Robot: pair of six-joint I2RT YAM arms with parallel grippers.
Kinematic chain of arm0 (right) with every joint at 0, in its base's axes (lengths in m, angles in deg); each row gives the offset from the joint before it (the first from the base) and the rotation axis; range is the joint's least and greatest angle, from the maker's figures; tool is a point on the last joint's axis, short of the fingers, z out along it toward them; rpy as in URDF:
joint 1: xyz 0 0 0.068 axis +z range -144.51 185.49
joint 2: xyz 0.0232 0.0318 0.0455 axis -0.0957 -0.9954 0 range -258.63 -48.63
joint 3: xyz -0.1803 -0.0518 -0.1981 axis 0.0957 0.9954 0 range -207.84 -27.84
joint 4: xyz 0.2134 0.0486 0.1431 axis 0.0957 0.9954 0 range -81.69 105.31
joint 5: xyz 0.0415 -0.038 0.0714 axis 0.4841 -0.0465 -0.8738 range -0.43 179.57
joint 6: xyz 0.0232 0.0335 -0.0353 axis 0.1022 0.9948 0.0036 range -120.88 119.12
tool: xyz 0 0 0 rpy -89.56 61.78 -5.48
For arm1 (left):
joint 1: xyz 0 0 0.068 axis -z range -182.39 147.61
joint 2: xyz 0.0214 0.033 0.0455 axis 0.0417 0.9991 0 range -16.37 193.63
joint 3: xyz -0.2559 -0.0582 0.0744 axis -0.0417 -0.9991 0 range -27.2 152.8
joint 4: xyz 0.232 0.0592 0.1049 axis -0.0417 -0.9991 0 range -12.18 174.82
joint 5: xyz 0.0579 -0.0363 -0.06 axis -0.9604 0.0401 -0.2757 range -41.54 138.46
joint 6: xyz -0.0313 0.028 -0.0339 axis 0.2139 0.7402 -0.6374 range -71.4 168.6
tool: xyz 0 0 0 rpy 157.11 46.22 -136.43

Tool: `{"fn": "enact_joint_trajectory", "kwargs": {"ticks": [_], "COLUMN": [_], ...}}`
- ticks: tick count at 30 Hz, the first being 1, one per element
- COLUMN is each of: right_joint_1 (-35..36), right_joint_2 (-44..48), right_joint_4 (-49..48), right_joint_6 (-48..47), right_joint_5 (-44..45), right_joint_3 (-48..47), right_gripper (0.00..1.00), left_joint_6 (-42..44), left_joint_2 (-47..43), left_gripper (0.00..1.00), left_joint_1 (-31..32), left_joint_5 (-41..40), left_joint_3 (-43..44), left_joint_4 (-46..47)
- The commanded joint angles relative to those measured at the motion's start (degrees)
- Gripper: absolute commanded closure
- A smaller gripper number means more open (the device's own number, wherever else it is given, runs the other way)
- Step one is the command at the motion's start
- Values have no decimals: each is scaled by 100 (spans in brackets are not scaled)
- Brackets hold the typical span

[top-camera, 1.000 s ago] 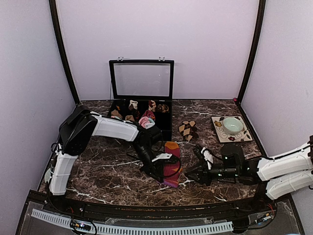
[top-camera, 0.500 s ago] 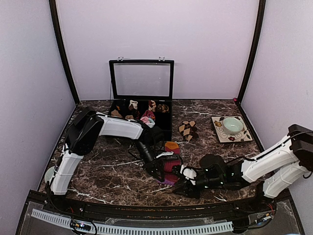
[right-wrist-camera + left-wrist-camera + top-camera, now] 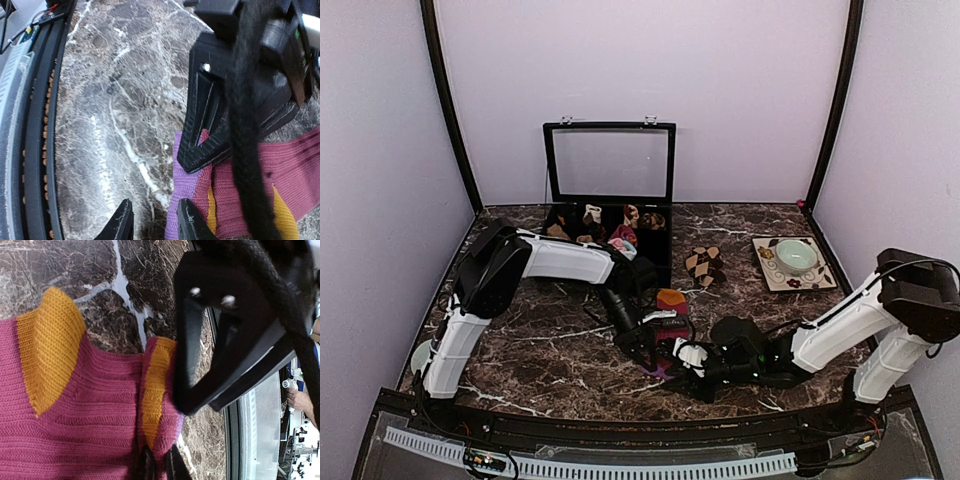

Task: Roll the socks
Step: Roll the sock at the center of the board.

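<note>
Two arms crowd the magenta sock (image 3: 673, 303), which lies mid-bench with its long axis running near to far, orange toe at the far end. Left fingers (image 3: 146, 467) are clenched on a fold of it. Right fingers (image 3: 121, 222) stand parted and empty, low over the bench (image 3: 100, 125), just right of the sock's purple near end, so they look better placed to start the roll.

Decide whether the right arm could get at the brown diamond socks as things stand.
Probably yes: the brown diamond socks lie in the open on the table, just beyond the right gripper, with nothing apparent between them.
</note>
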State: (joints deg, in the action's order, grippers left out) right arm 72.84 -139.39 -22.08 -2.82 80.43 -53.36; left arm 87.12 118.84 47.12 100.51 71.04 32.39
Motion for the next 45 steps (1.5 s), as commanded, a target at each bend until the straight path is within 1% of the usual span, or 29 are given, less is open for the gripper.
{"fn": "enact_joint_trajectory", "kwargs": {"ticks": [1, 3, 5, 7, 9, 11, 17, 21, 26, 28, 30, 32, 34, 35, 37, 40, 45], "right_joint_1": [-73, -105, -132, -150, -152, -161, -170, -196, -205, -205, -205, -201, -216, -222, -246, -300, -413], "right_joint_2": [-381, -515, -616, -646, -574, -460, -205, -382, -630, -701, -762, -785, -762, -747, -708, -697, -700], "right_joint_4": [-668, -742, -733, -743, -788, -848, -647, -409, -337, -231, -67, 95, 159, 190, 267, 411, 558], "right_joint_6": [60, 125, 197, 275, 308, 326, 185, 106, 217, 267, 309, 381, 468, 534, 653, 817, 1191], "right_joint_5": [224, 270, 284, 354, 448, 527, 729, 682, 518, 461, 396, 366, 326, 315, 283, 169, -64], "right_joint_3": [25, 41, 54, 140, 271, 386, 366, 224, 191, 157, 104, 71, 93, 105, 139, 157, 160], "right_gripper": [70, 71, 73, 74, 74, 74, 70, 71, 75, 78, 82, 87, 91, 92, 94, 96, 98], "left_joint_6": [0, 40, 124, 287, 358, 431, 361, 312, 309, 329, 298, 250, 244, 249, 294, 324, 231], "left_joint_2": [491, 471, 436, 355, 229, 210, 289, 326, 345, 341, 312, 117, -193, -372, -812, -1489, -2610], "left_gripper": [100, 100, 97, 89, 84, 83, 84, 85, 84, 82, 75, 62, 52, 50, 48, 47, 45], "left_joint_1": [5, 5, 5, 5, 5, 5, 22, 23, 23, 23, 8, -42, -180, -274, -406, -473, -496], "left_joint_5": [-1562, -1536, -1452, -1243, -1117, -1101, -1383, -1377, -1362, -1347, -1355, -1369, -1214, -1145, -1115, -1334, -1610], "left_joint_3": [-196, -200, -204, -271, -372, -369, -318, -270, -192, -169, -134, -164, -252, -334, -530, -946, -1888], "left_joint_4": [150, 109, 44, -30, 21, -14, 50, 56, 41, 21, -4, 23, 54, 102, 222, 535, 1578]}}
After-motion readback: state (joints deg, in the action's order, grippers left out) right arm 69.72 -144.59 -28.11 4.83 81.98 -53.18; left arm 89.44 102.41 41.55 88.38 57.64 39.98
